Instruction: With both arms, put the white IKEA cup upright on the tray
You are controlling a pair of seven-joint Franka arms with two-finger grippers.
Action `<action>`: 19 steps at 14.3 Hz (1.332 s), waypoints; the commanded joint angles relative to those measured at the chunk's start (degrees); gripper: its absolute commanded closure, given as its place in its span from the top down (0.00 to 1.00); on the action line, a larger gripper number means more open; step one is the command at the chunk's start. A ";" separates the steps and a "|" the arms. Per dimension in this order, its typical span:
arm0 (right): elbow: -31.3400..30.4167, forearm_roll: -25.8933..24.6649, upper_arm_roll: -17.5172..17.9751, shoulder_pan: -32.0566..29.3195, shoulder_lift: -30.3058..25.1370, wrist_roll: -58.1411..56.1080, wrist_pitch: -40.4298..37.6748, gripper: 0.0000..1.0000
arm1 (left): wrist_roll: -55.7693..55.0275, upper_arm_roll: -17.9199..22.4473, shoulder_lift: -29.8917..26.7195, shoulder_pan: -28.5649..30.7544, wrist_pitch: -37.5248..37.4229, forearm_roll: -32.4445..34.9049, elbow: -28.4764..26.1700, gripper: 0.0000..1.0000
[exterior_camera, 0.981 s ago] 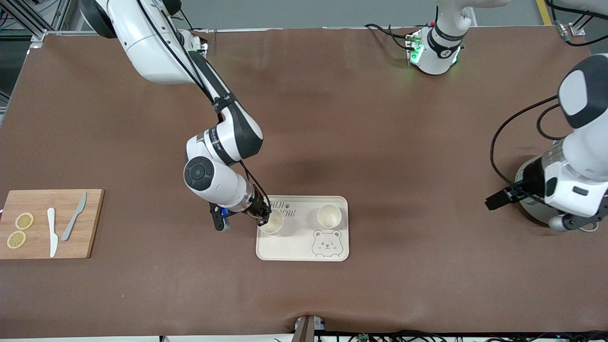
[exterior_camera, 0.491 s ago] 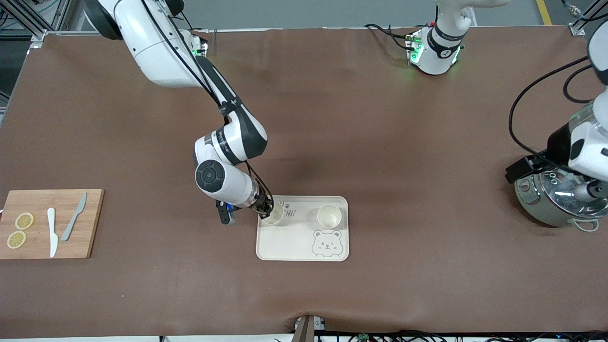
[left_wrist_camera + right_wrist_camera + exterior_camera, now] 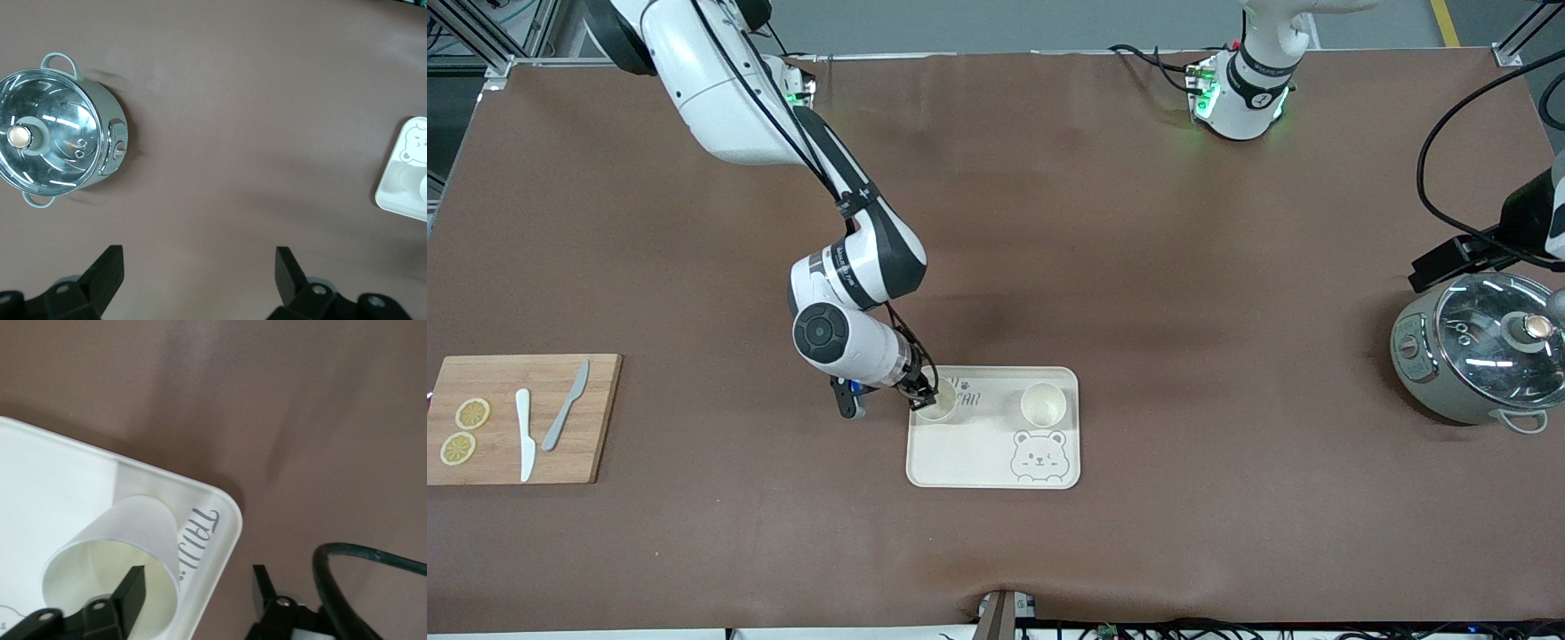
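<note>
Two white open-topped plastic cups stand upright on the flat cream rectangular tray (image 3: 960, 458) with grey bear drawing, one (image 3: 937, 406) at the corner toward the right arm's end by the lettering and the other (image 3: 1043, 404) beside it, so the placing looks done. The right hand (image 3: 921, 397) hangs low at that corner cup's rim, one finger inside the cup, one outside, parted and not pinching, apparently a release. The left hand (image 3: 199, 275), fingers wide and empty, is moving up and away above the brown worktop (image 3: 1138, 267) near the grey metal cooker with glass lid (image 3: 1476, 360).
</note>
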 commanded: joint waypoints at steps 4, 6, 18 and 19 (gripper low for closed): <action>1.79 -0.33 -0.34 -0.06 -3.45 -0.48 -4.54 1.00 | 7.68 -0.34 -9.75 0.19 1.02 1.22 -10.13 1.00; 5.19 -1.20 -0.43 -1.63 -3.63 -4.75 -5.15 1.00 | 10.48 -0.43 -13.88 0.36 3.73 1.04 -15.66 1.00; 5.93 -3.76 -1.13 -16.30 -20.40 -16.11 -20.42 1.00 | 12.26 -0.26 -18.74 -0.60 4.80 -0.63 -20.79 1.00; 5.92 -3.94 -1.22 -17.01 -21.46 -19.25 -24.80 1.00 | 12.26 -0.17 -18.65 -0.60 4.80 -1.15 -20.79 1.00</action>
